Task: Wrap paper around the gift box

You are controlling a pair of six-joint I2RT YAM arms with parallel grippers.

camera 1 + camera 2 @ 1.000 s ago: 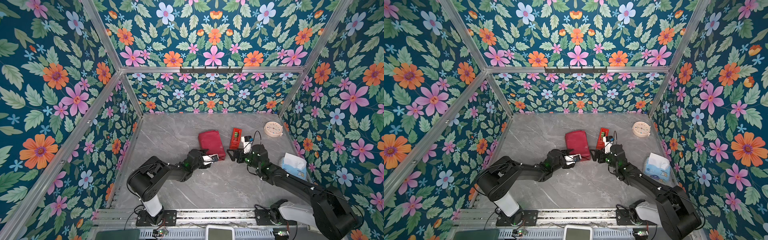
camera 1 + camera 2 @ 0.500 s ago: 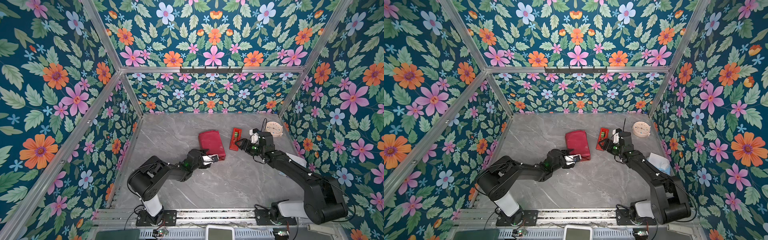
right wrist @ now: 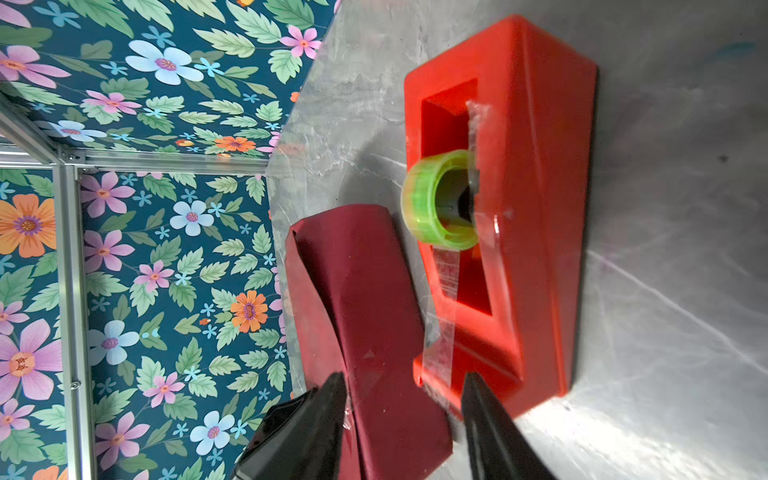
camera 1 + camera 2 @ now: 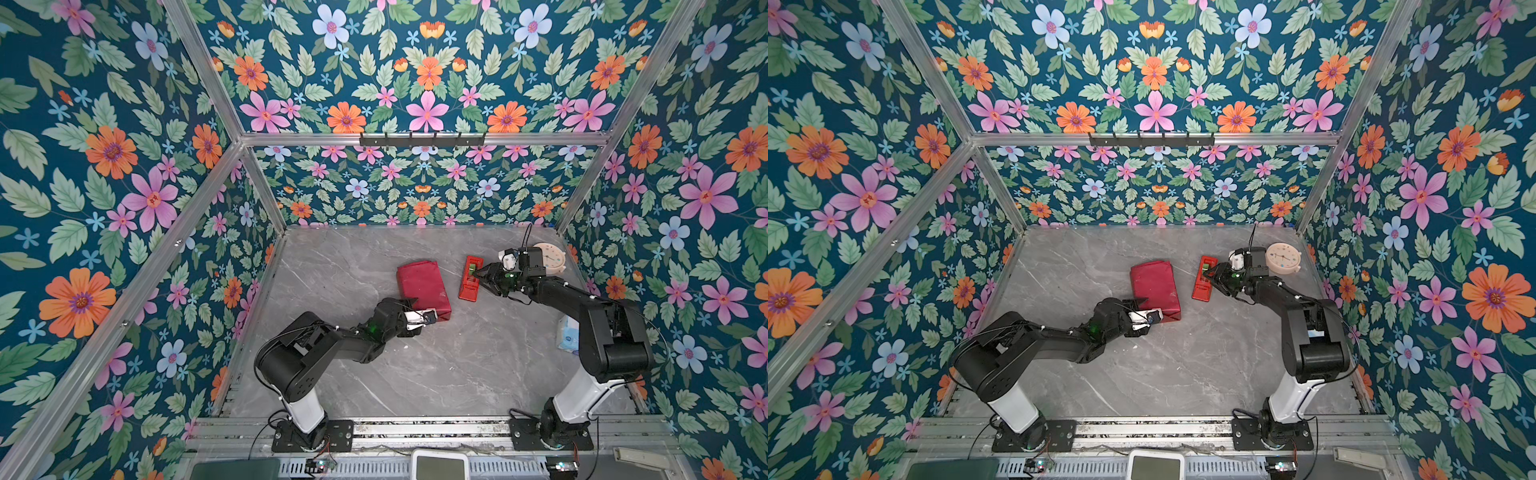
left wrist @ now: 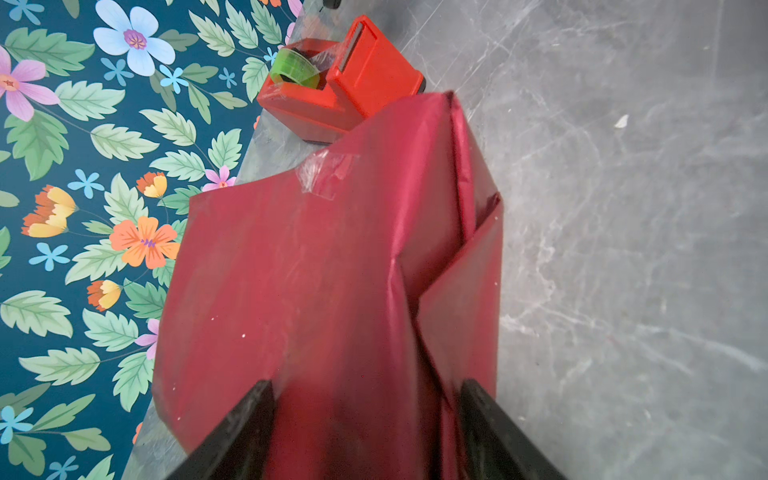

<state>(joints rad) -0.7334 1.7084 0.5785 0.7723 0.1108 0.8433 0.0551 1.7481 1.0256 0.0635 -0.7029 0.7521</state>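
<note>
L claw (image 5: pixel 365 388): jaws wide astride paper (image 4: pixel 423 286) near end; can't tell if clamped
R claw (image 3: pixel 403 380): part-open round tape tail (image 3: pixel 440 345) at dispenser (image 3: pixel 536 208); nothing gripped
Box: hidden in paper, mid table (image 4: pixel 457 357)
Feel: thin, slick, tears easy; I'd pinch loose flap edge

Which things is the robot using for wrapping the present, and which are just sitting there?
For the job: paper, already folded round the gift box, which is hidden; tape dispenser, with the right gripper at it.
Just lying about: clock; tissue box.
</note>
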